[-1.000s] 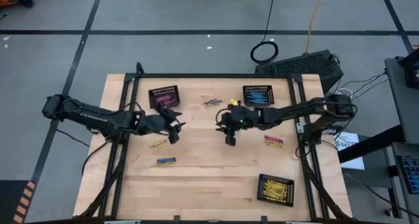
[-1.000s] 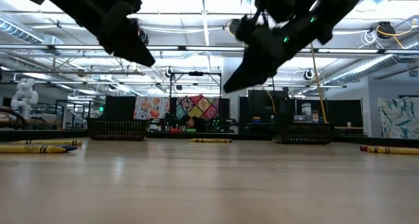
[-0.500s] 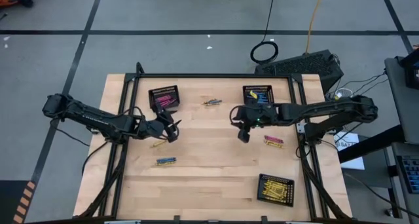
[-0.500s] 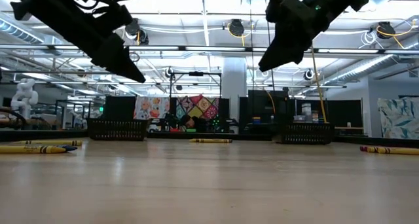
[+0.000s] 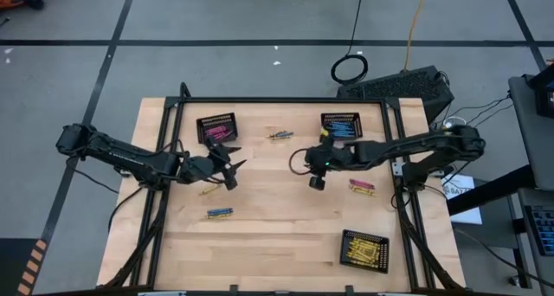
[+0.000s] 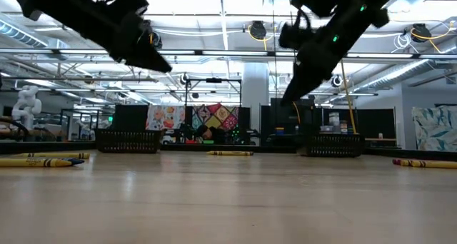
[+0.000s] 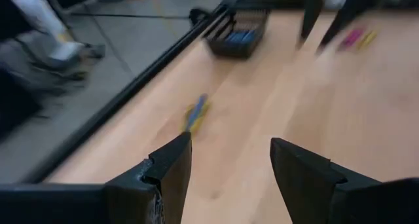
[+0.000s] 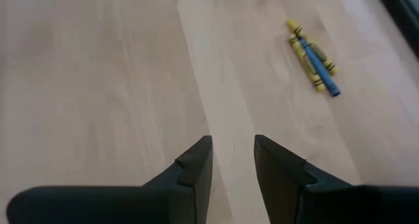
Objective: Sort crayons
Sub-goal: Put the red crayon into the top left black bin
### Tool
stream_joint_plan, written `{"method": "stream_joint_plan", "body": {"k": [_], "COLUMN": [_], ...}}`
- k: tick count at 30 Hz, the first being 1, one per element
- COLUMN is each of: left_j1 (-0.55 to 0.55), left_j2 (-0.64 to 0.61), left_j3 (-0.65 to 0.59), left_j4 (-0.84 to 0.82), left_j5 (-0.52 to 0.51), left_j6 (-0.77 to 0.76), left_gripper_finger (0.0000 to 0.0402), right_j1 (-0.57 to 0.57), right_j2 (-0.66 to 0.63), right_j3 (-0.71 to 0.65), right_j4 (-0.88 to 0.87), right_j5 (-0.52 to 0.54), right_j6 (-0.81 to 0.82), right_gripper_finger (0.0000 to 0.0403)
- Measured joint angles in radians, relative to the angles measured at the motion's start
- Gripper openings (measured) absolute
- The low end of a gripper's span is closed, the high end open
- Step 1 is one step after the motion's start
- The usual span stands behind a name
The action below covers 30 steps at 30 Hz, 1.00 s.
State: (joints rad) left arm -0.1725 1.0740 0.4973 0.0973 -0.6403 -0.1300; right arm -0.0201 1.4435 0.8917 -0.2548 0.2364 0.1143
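Crayons lie flat on the wooden table in small groups: two yellow and one blue far centre, one yellow (image 5: 208, 190) and a blue-yellow pair (image 5: 219, 213) at the left, and a pink-yellow group (image 5: 362, 187) at the right. My left gripper (image 5: 229, 170) hovers open above the table left of centre, just beyond the yellow crayon, with nothing between its fingers (image 7: 229, 171). My right gripper (image 5: 316, 182) hovers open near the centre, slanting down and empty (image 8: 232, 162). The far-centre group shows in its wrist view.
Three black mesh baskets stand on the table: one with pink crayons (image 5: 216, 127) far left, one with blue crayons (image 5: 340, 125) far right, and one with yellow crayons (image 5: 364, 248) near right. A black frame rail (image 5: 277, 99) runs round the table.
My right gripper has swung toward the table's right edge, then come part of the way back toward the centre, tipping more steeply down. It has stayed above the table and empty. No crayon has moved.
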Motion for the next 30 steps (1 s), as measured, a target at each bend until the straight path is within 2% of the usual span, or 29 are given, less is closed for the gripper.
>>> {"method": "stream_joint_plan", "body": {"k": [4, 8, 11, 17, 19, 21, 26, 30], "left_j1": [-0.017, -0.071, -0.119, -0.193, -0.197, -0.193, -0.180, -0.175], "left_j2": [0.000, 0.003, 0.023, 0.117, 0.150, 0.176, 0.229, 0.238], "left_j3": [0.000, 0.000, 0.000, 0.000, 0.002, 0.002, 0.002, 0.002], "left_j4": [0.087, 0.112, 0.113, 0.160, 0.196, 0.206, 0.237, 0.240], "left_j5": [0.071, 0.087, 0.083, -0.045, -0.063, -0.067, -0.071, -0.071], "left_j6": [-0.077, -0.143, -0.196, -0.230, -0.230, -0.222, -0.187, -0.186], "left_gripper_finger": [0.0212, 0.0212, 0.0212, 0.0212, 0.0212, 0.0212, 0.0212, 0.0212], "right_j1": [0.011, 0.032, 0.051, 0.097, 0.104, 0.106, 0.091, 0.076], "right_j2": [0.086, 0.086, 0.035, -0.058, -0.081, -0.107, -0.158, -0.203], "right_j3": [0.000, 0.000, 0.000, 0.000, -0.010, -0.050, -0.195, -0.241], "right_j4": [0.030, -0.074, -0.265, -0.745, -0.835, -0.843, -0.753, -0.715], "right_j5": [0.000, -0.001, 0.003, 0.001, 0.001, -0.002, -0.063, -0.078], "right_j6": [0.004, 0.002, 0.066, 0.321, 0.388, 0.411, 0.340, 0.337], "right_gripper_finger": [0.0102, 0.0102, 0.0102, 0.0102, 0.0102, 0.0102, 0.0102, 0.0102]}}
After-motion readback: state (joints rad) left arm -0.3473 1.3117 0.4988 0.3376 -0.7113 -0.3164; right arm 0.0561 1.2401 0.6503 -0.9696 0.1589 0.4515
